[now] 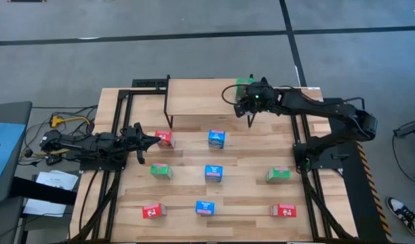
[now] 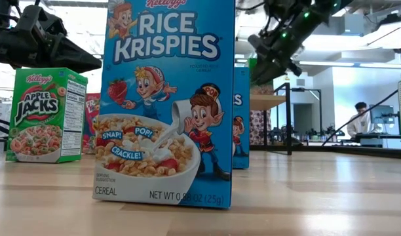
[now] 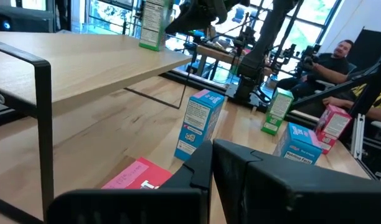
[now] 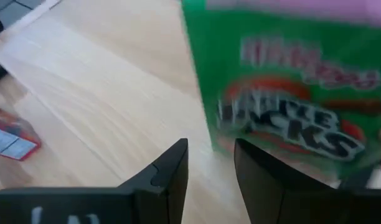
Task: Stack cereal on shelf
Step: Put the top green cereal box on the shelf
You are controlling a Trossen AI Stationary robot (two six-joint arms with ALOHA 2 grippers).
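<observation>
At the shelf's [image 1: 194, 95] right end, my right gripper [image 1: 250, 103] hovers with fingers narrowly parted, holding nothing; its wrist view shows the gap empty. Just beyond the fingertips stands a green cereal box [image 4: 290, 93], upright on the light wood top, long axis vertical, printed front facing my wrist camera. From above, only its green top [image 1: 245, 81] shows near the shelf's back right corner; bare shelf stretches leftward. My left gripper [image 1: 153, 141], closed and empty, rests near a red box [image 1: 165, 139] on the table. Eight boxes remain on the slatted tabletop [image 1: 187, 176], spaced apart in three rows.
</observation>
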